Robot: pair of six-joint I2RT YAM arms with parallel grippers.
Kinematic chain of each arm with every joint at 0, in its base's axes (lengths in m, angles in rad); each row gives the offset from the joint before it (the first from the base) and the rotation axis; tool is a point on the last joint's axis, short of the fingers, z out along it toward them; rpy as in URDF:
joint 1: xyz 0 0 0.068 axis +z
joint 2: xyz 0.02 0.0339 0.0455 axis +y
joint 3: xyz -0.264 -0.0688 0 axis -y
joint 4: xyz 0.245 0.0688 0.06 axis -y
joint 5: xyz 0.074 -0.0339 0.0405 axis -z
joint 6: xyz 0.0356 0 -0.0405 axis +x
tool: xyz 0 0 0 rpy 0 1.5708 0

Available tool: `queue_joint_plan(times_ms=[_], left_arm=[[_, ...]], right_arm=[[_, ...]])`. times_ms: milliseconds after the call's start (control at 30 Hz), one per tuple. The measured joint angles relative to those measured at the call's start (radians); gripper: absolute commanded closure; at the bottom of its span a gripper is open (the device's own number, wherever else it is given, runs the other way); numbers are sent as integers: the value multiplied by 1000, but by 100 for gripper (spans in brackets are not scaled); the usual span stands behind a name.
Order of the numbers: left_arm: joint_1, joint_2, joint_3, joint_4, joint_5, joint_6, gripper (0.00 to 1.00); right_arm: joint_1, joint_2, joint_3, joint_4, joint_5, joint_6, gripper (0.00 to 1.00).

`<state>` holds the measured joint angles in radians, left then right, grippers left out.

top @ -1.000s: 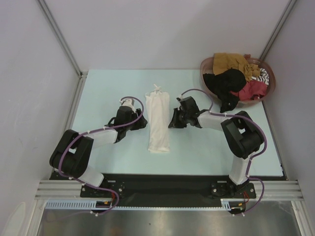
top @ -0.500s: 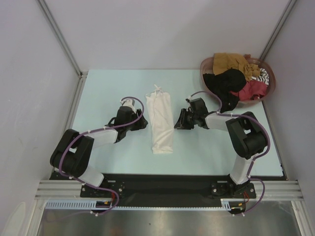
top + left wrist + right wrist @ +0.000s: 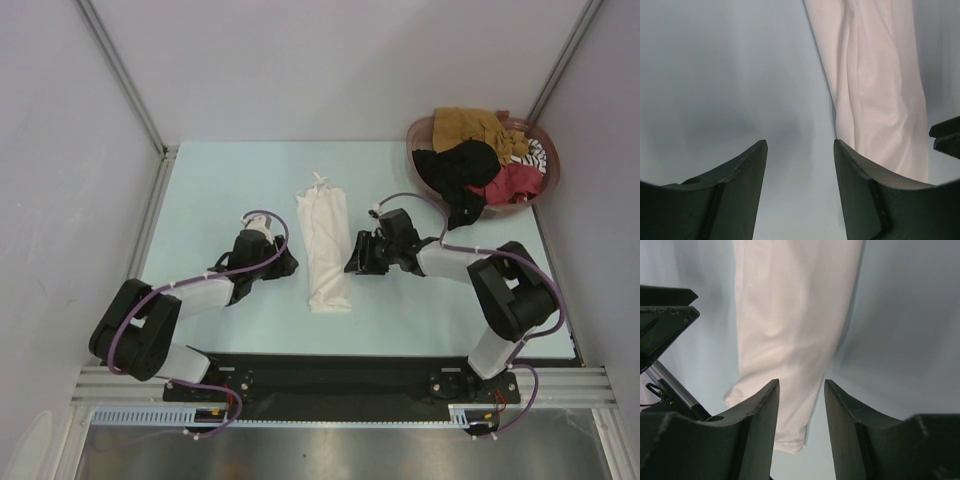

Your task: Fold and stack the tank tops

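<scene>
A white tank top (image 3: 323, 245), folded into a long narrow strip, lies flat in the middle of the table. My left gripper (image 3: 291, 264) hovers just left of its lower half, open and holding nothing. In the left wrist view the strip (image 3: 875, 85) runs past the right finger (image 3: 855, 175) and only bare table shows in the gripper (image 3: 800, 150). My right gripper (image 3: 351, 257) sits just right of the strip, open. In the right wrist view the strip's lower right edge (image 3: 790, 305) lies on the table beyond the gripper (image 3: 801, 387), not pinched.
A round reddish-brown basket (image 3: 418, 132) stands at the back right, holding a mustard top (image 3: 468, 124), a black one (image 3: 455, 170) draped over its rim, a red one (image 3: 515, 182) and a striped one (image 3: 537, 152). Grey walls enclose the table.
My right gripper has gone from shut to open, backing off to the right and then returning beside the strip. The strip's near end shifted slightly right. The left arm drew back a little.
</scene>
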<state>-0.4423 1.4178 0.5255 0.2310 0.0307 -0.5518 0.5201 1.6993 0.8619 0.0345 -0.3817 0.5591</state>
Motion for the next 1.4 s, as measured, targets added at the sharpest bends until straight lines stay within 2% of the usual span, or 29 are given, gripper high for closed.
queue_joint_plan(times_ms=[167,233,267,333,367,400,700,867,1000,1400], left_arm=[[0,-3,-20,1,1,-2,38],[0,-3,-21,1,2,-2,38],[0,-3,-21,3,2,-3,38],[0,-3,-21,8,3,-6,38],[0,-3,-21,9,3,-7,38],[0,-3,-21,10,3,-7,38],[0,-3,-21,15,3,-8,38],[0,-2,-21,15,4,-8,38],[-5,-3,-21,12,6,-10,38],[-204,-128,-66,-59,-62,-156,37]], right_arm=[[56,-11,-28,-3,21,14,55],[77,-12,-31,-15,32,18,66],[84,-12,-31,-17,34,22,80],[90,-12,-31,-17,34,26,95],[90,-12,-31,-18,35,31,100],[90,-13,-32,-18,37,34,100],[11,-115,-82,-29,20,35,97],[-38,-134,-107,-28,-2,27,61],[-39,-134,-132,-28,-11,16,51],[17,-178,-193,-30,18,16,54]])
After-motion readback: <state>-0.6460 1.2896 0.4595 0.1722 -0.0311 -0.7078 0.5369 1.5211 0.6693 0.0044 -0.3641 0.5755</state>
